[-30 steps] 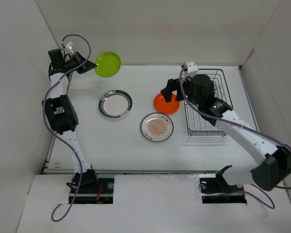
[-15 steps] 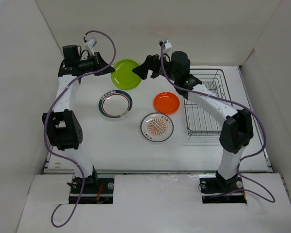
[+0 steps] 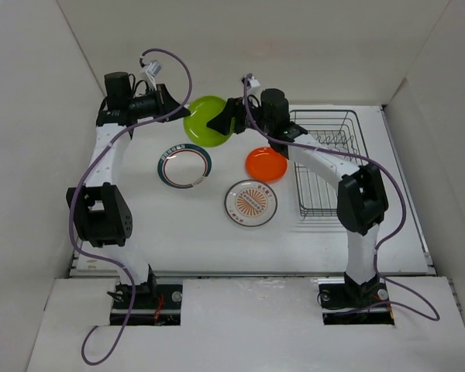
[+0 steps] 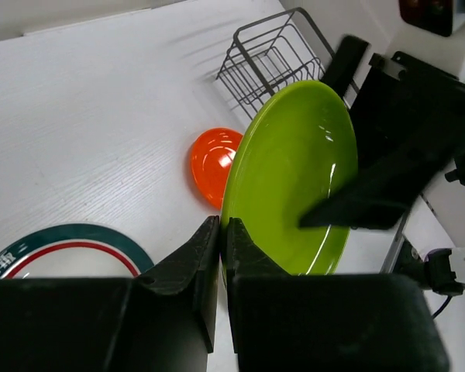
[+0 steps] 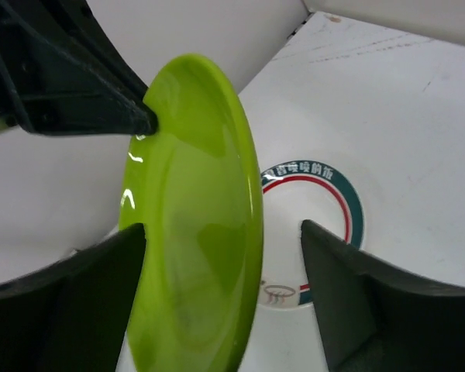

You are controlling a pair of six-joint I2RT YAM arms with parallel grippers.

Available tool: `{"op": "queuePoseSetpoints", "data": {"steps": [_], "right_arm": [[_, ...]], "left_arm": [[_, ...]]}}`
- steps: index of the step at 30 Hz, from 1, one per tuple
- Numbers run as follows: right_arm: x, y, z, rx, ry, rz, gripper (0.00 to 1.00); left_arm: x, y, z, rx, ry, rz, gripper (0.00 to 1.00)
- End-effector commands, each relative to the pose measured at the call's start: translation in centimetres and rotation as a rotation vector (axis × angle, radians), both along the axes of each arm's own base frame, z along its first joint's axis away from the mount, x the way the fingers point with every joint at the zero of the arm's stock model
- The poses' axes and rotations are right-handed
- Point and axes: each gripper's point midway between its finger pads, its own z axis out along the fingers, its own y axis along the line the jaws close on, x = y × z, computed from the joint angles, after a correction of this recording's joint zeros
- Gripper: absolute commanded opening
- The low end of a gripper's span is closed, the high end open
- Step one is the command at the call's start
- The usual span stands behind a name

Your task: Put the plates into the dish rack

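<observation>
The lime-green plate (image 3: 204, 122) hangs on edge above the back of the table, with my left gripper (image 3: 180, 110) shut on its left rim. In the left wrist view the fingers (image 4: 223, 226) pinch the plate (image 4: 294, 178). My right gripper (image 3: 218, 122) straddles the plate's opposite side. Its jaws (image 5: 223, 226) stand apart around the plate (image 5: 190, 232), and a gap shows on the right. On the table lie the orange plate (image 3: 266, 163), the sunburst plate (image 3: 250, 202) and the ringed plate (image 3: 184, 166). The dish rack (image 3: 301, 186) stands at the right.
White walls close in the table on the left, back and right. The orange plate (image 4: 211, 163) lies just left of the rack (image 4: 267, 62). The ringed plate (image 5: 318, 209) sits in front and slightly left of the held plate. Purple cables loop above both wrists.
The left arm carried the lime-green plate rightward from the back left corner. The right arm swung from the rack to the plate, and its jaws narrowed around the plate's rim.
</observation>
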Motion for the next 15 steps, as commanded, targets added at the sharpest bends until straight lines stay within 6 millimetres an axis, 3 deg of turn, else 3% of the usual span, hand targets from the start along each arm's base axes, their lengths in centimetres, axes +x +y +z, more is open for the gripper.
{"op": "queuePoseSetpoints", "data": {"steps": [1,2,3,4,5,6,7,8,9,10,11,12,13,14,15], "right_arm": [[-1.2,-0.3,4.2,0.065,-0.083,0.053,0.46],[-1.2,-0.3,4.2,0.065,-0.083,0.053,0.24],[-1.4,-0.4,4.7,0.07,-0.091,0.054,0.07],[-1.2,-1.0,4.8,0.069,-0.091,0.043,0.0],[-0.7,-1.8,4.3,0.062,-0.082,0.015,0.0],[-0.8,-2.9,5.5,0.07,-0.098,-0.009,0.0],[0.1,-4.4,5.6,0.064,-0.092,-0.073,0.0],[1.5,-7.0,5.5,0.049,-0.075,-0.159,0.0],[1.9,-9.1,3.6,-0.02,-0.012,-0.227,0.0],[2.1,-11.6,4.8,-0.071,-0.047,-0.308,0.0],[4.0,-16.0,4.0,-0.153,-0.026,-0.525,0.0],[3.3,-18.8,1.4,-0.276,0.061,-0.616,0.0],[3.7,-23.1,2.7,-0.345,0.043,-0.784,0.0],[2.8,-23.5,2.0,-0.385,0.071,-0.777,0.0],[2.8,-26.8,1.9,-0.434,0.091,-0.9,0.0]], "left_arm": [[-1.4,-0.5,3.8,-0.032,-0.101,-0.033,0.0],[-1.3,-0.5,4.0,-0.031,-0.11,-0.033,0.0],[-1.3,-0.5,4.0,-0.031,-0.111,-0.033,0.0],[-1.1,-0.3,3.7,-0.024,-0.098,-0.013,0.0],[-0.7,-0.1,3.5,-0.019,-0.086,0.001,0.21],[-0.7,-0.3,3.4,-0.008,-0.076,0.01,0.41],[0.3,0.4,2.7,0.025,-0.062,0.068,0.72],[0.6,0.8,3.1,0.054,-0.085,0.089,1.0],[1.0,1.2,2.6,0.082,-0.077,0.112,1.0],[1.7,2.2,1.2,0.129,-0.028,0.179,1.0],[2.0,2.4,1.0,0.165,-0.027,0.212,1.0],[2.5,3.4,1.0,0.214,-0.043,0.258,1.0],[3.0,4.0,-0.4,0.289,-0.011,0.328,1.0],[3.2,4.4,-1.4,0.332,0.008,0.353,1.0],[3.3,4.7,-1.3,0.364,0.001,0.376,1.0]]}}
